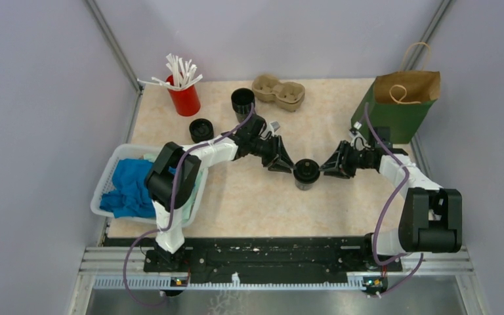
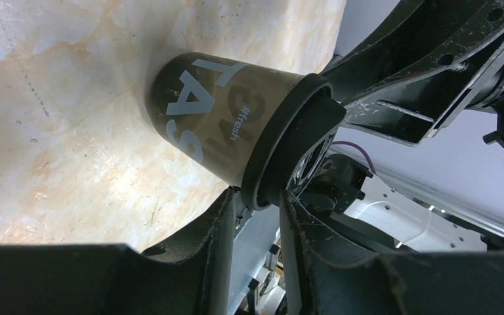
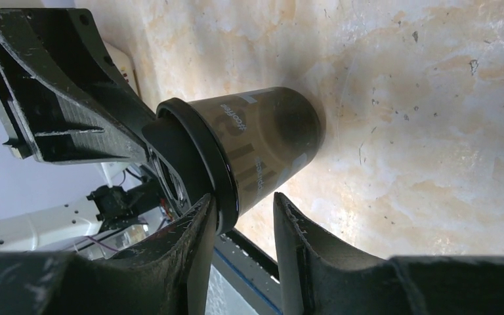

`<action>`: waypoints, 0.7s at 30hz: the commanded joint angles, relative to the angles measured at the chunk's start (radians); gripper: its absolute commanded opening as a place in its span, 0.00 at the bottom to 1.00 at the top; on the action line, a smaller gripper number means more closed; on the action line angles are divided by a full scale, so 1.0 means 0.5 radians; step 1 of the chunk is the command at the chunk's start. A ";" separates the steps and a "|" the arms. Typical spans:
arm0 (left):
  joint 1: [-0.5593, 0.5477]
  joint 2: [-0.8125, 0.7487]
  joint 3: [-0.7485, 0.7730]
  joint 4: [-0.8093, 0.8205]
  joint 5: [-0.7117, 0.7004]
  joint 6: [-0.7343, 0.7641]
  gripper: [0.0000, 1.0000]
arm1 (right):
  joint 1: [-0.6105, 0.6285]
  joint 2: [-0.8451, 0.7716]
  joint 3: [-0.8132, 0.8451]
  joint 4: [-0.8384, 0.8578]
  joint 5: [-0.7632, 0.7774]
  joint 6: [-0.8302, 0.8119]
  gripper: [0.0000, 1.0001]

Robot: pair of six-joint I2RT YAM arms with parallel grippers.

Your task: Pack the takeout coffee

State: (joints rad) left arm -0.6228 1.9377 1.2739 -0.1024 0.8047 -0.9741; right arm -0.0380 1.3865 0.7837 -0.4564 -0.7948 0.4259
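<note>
Top view: you have the takeout coffee [image 1: 306,173] standing upright near the middle of the table [image 1: 249,203], lid on, with the left gripper [image 1: 289,167] reaching it from its left and the right gripper [image 1: 325,170] from its right, both tips at the cup. Behind it are a red cup of white sticks [image 1: 184,97], a second black cup [image 1: 243,102] with no lid, a loose black lid [image 1: 201,130], a pulp tray [image 1: 279,91] and a paper bag [image 1: 400,98] at the far right. A white basket [image 1: 105,180] with blue cloth [image 1: 129,187] sits at the left edge. Left wrist view: the coffee [image 2: 210,118] fills the frame with its base on the table. Your left claw's two fingers [image 2: 215,230] stand a narrow gap apart, and the rim of the black lid [image 2: 289,134] dips into that gap and nearly fills it. You cannot tell here whether they pinch the rim. The right claw's frame meets the lid from the far side. Right wrist view: the coffee [image 3: 269,144] shows again with its base on the table. Your right claw's fingers [image 3: 187,246] are parted a little. The lid rim lies against one finger and the other finger is close by the cup wall, with open space showing between them. No firm hold is visible.
</note>
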 commanded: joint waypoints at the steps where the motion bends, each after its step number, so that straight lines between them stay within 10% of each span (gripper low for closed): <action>1: -0.015 0.018 0.060 0.098 -0.036 -0.025 0.36 | -0.011 0.027 0.030 0.094 -0.059 -0.049 0.37; 21: -0.043 0.017 0.039 0.051 -0.081 0.083 0.38 | -0.013 -0.014 -0.164 0.247 -0.063 0.064 0.34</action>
State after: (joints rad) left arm -0.6250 1.9518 1.2961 -0.1078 0.7876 -0.9619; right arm -0.0494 1.3945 0.7334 -0.3538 -0.8471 0.4580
